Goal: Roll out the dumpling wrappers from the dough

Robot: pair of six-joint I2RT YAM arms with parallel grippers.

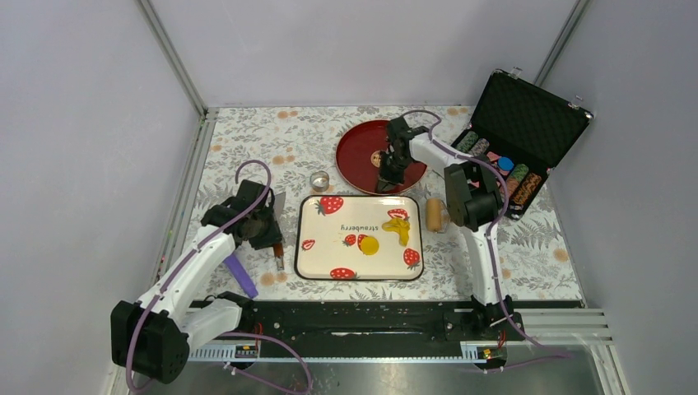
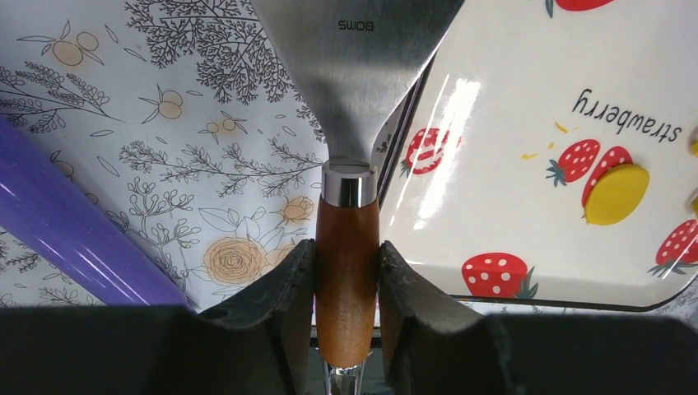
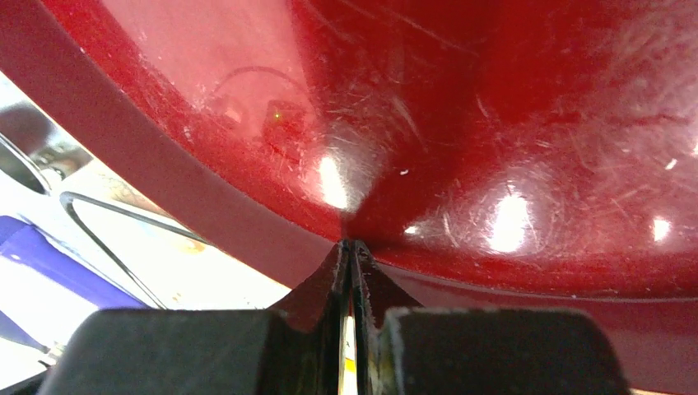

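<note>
A small round yellow dumpling wrapper (image 1: 369, 244) lies on the strawberry tray (image 1: 317, 247), with the ragged yellow dough (image 1: 397, 230) just right of it. The wrapper also shows in the left wrist view (image 2: 616, 193). My left gripper (image 1: 272, 234) is shut on the wooden handle of a metal scraper (image 2: 346, 263) beside the tray's left edge (image 2: 494, 107). My right gripper (image 1: 385, 183) is shut, with its tips (image 3: 351, 247) at the near rim of the red plate (image 1: 362, 140). A round gold emblem is printed on the plate.
A metal ring cutter (image 1: 319, 178) stands left of the plate. A wooden rolling pin (image 1: 434, 214) lies right of the tray. An open poker chip case (image 1: 514, 144) is at the back right. A purple bar (image 1: 240, 274) lies near the left arm.
</note>
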